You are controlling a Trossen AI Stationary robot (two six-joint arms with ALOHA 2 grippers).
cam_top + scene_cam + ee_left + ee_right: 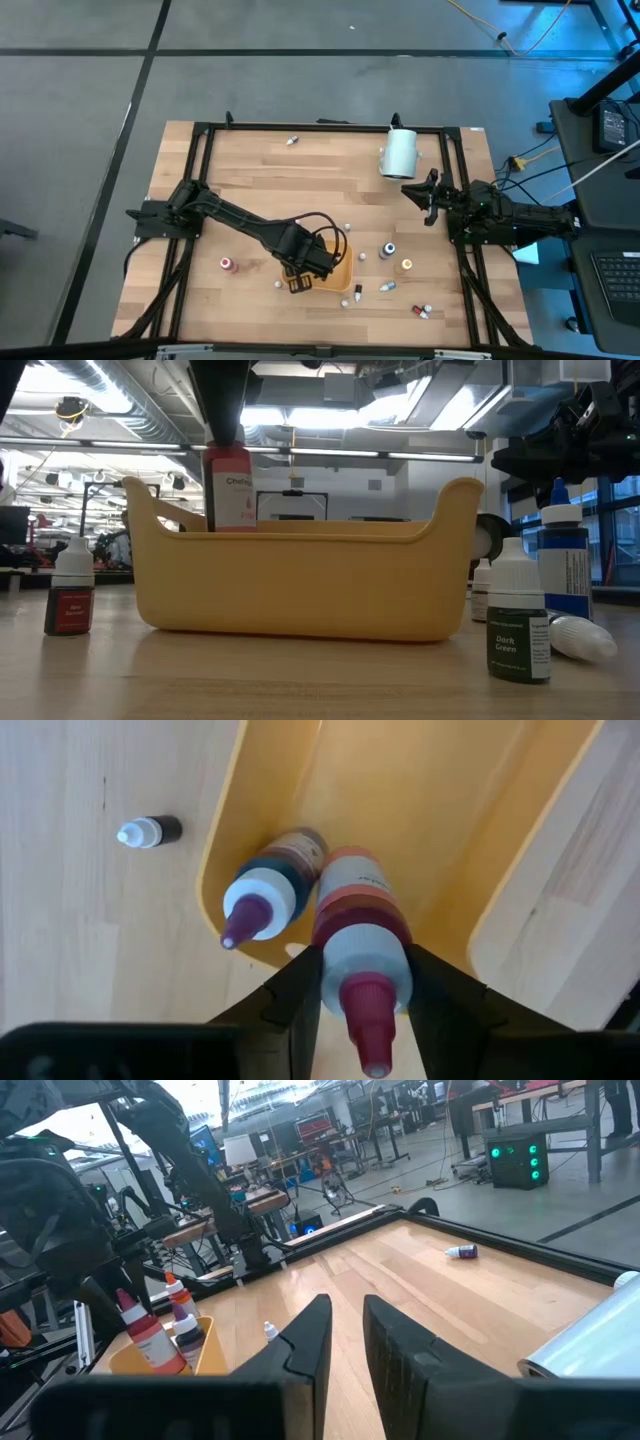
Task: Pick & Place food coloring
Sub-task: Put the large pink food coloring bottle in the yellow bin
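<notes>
1. While the left tool (365, 995) grips a red-capped food coloring bottle (360, 950) inside the yellow tray (450, 810), a purple-capped bottle (265, 900) leans just beside it.
2. Releasing it tilted could topple both.
3. The right tool (345, 1350) waits slightly open and empty over the counter (260, 170).

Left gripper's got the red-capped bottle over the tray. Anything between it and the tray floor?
Nothing visible blocks it. The left gripper holds the red-capped bottle inside the orange tray, with bare floor ahead. A purple-capped bottle already stands right beside it, close enough that the two may touch when it is set down.
</notes>
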